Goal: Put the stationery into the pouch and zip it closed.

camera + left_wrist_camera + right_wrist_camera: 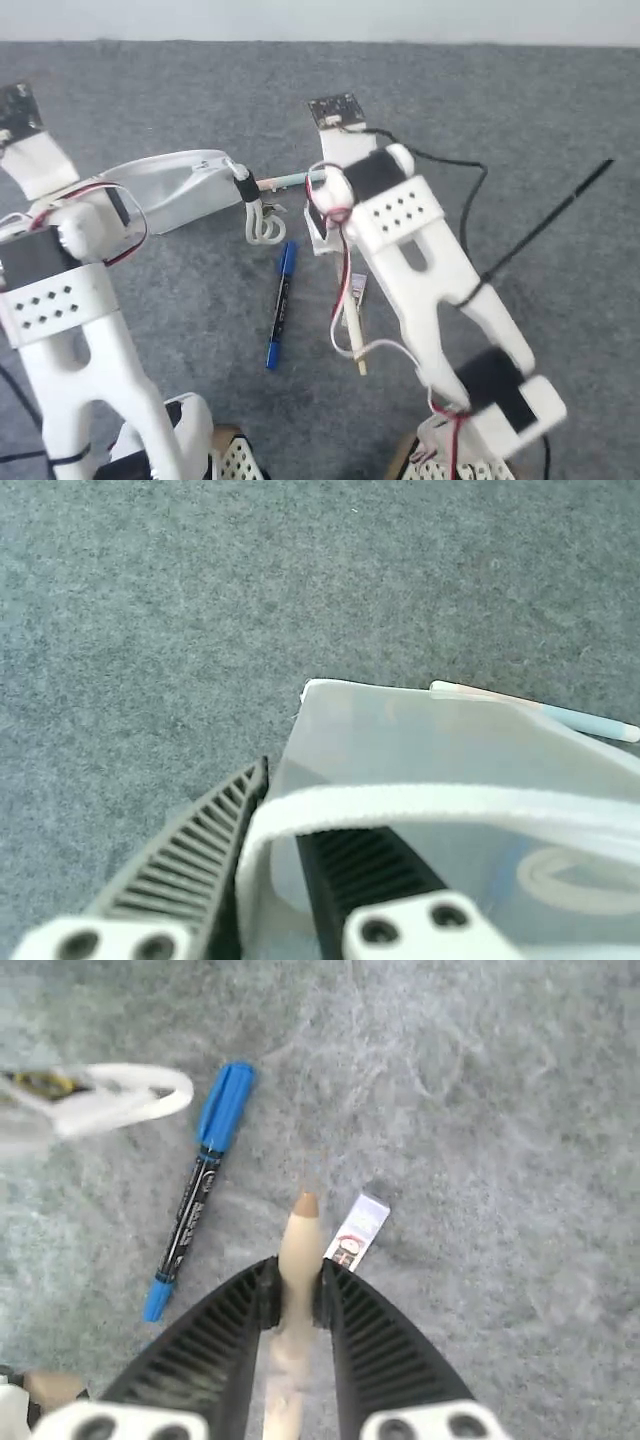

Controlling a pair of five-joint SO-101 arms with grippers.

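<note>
- The pouch is at the left of the grey carpet, with its strap loop end turned toward the middle. My left gripper is clamped on its rim, one finger outside and the other showing through the clear wall.
- My right gripper is closed on a cream stick, whose brown tip pokes past the fingertips. Beyond that tip, the blue marker and the small eraser lie loose on the carpet, outside the pouch.
- Watch the rim: I pinch it at one spot only. If the soft wall sags there, the stick's tip could butt against the rim instead of sliding in.
- Watch the grip too. The stick runs crosswise to my fingers, so a nudge at the tip could swivel it or push it out of my hold.
- A pale pencil with a teal end lies right at the pouch's loop end. Crowding in beside it could knock it away, and the loop could snag a finger.
- I cannot tell whether that pale pencil is partly inside the pouch, resting on it, or lying on the carpet behind it.
- I cannot make out the zip, nor how wide the mouth gapes.
- The beige stick half under my right arm and its cables is the one in my jaws.
</note>
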